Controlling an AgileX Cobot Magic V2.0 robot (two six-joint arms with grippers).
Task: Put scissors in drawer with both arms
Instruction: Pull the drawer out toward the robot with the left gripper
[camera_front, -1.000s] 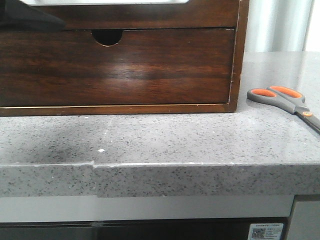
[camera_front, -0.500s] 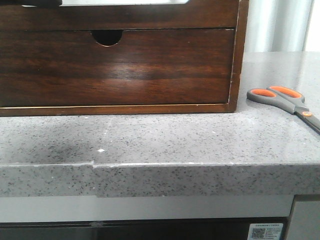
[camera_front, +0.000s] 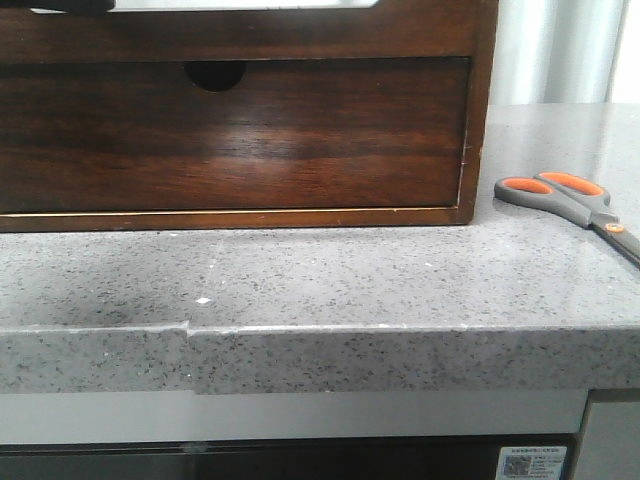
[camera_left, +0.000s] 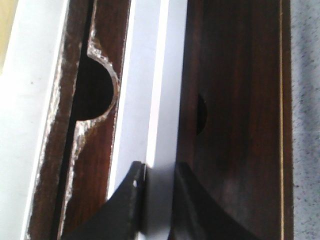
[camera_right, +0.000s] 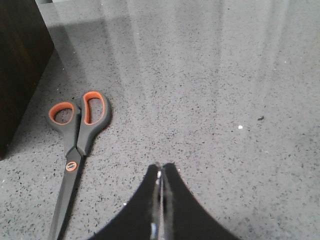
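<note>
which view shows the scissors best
The right wrist view: the scissors lie flat on the counter beside the cabinet, handles, pivot and most of the blades visible. The front view shows only handles, pivot and the start of the blades at its right edge. The left wrist view shows none.

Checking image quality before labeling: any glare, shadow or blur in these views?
Front view: soft glare patch on the lower drawer front; scissors sharp but cut off at the edge. Left wrist view: blurry close-up, fingers dark. Right wrist view: pale streaks across the counter, scissors crisp.
</note>
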